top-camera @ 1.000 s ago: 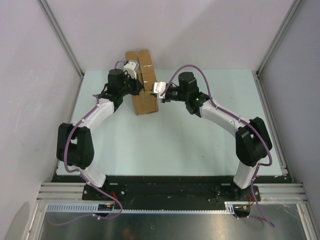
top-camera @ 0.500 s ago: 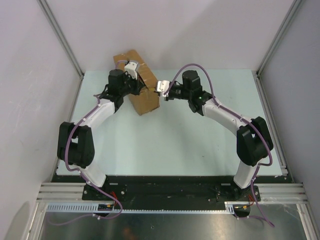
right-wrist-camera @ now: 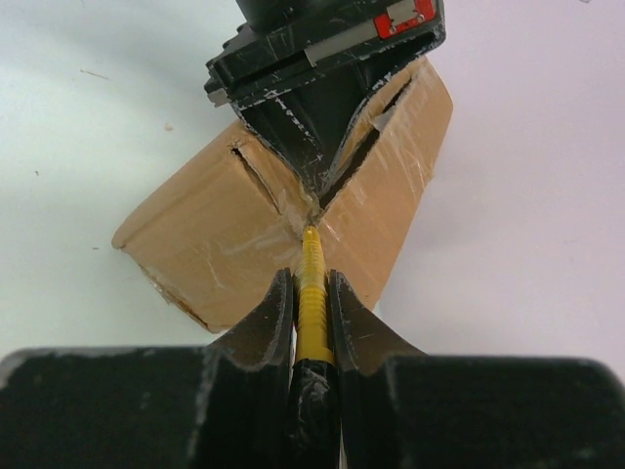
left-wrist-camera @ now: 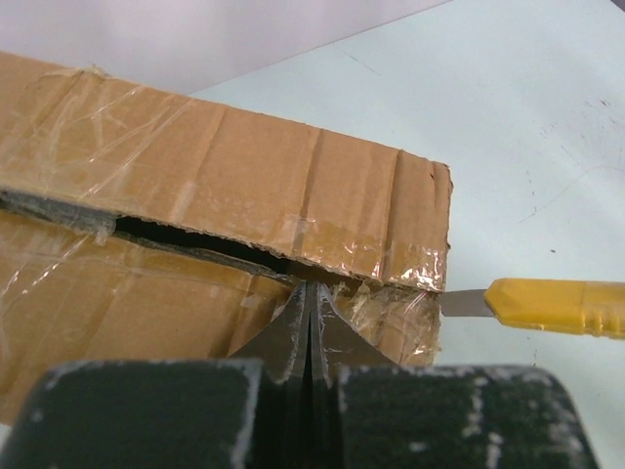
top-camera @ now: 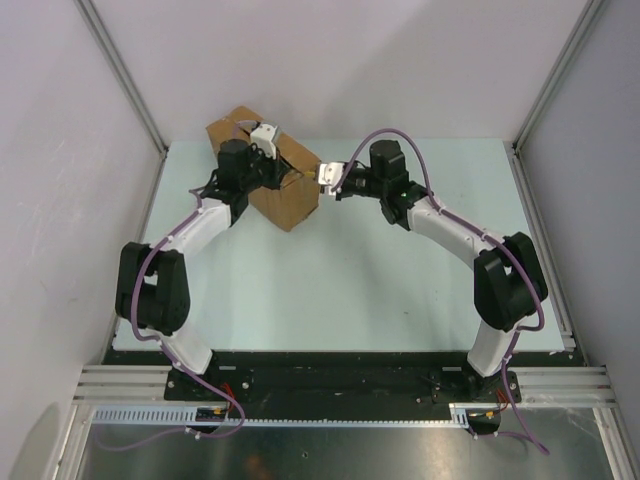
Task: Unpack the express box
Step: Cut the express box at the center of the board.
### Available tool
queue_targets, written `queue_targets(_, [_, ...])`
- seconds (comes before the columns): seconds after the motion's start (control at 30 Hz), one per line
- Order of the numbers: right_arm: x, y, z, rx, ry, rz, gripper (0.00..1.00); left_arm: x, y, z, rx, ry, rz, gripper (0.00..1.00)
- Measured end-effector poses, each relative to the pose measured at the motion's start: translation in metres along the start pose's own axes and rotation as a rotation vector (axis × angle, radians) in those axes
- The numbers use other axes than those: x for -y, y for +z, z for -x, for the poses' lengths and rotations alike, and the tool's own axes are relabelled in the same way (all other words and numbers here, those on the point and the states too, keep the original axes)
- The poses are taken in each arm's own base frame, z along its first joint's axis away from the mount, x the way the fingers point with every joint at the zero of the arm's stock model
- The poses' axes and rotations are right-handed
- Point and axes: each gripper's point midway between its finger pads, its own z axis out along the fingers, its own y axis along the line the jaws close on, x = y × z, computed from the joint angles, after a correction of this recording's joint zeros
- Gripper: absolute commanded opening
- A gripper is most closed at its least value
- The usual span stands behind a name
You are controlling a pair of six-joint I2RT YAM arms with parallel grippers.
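Top external view: box [top-camera: 287,196] lies skewed at the table's [top-camera: 400,290] far edge, left of centre. Left gripper [left-wrist-camera: 309,299] is clenched empty, its tips on the box's slit top seam. Right gripper [right-wrist-camera: 312,283] grasps the knife [left-wrist-camera: 557,306], blade meeting the seam's end.

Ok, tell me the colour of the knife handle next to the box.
The knife handle is yellow; the left wrist view shows it best.
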Motion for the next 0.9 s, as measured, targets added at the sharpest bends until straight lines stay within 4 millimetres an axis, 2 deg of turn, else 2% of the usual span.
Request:
queue_targets(0.33, [0.018,-0.017,-0.02,-0.04,0.008,-0.045,0.0,-0.001,0.001,0.002,0.009,0.036,0.005,0.0])
queue_targets(0.4, [0.032,-0.034,-0.042,-0.131,0.017,-0.106,0.0,-0.006,0.0,-0.002,-0.003,0.035,0.024,0.0])
queue_targets(0.5, [0.062,-0.072,-0.082,-0.262,0.046,-0.212,0.0,-0.01,-0.002,-0.002,-0.005,0.04,0.04,0.0])
queue_targets(0.57, [0.073,-0.089,-0.094,-0.309,0.066,-0.259,0.0,-0.014,-0.002,-0.003,-0.01,0.041,0.057,0.0])
queue_targets(0.63, [0.076,-0.093,-0.091,-0.312,0.083,-0.278,0.0,-0.018,-0.003,-0.005,-0.016,0.043,0.071,0.0])
queue_targets(0.77, [0.076,-0.084,-0.066,-0.257,0.145,-0.306,0.0,-0.019,-0.007,-0.005,-0.023,0.039,0.075,0.0])
queue_targets(0.9, [0.076,-0.073,-0.046,-0.185,0.335,-0.374,0.0,-0.017,-0.017,-0.004,-0.038,0.031,0.075,0.04])
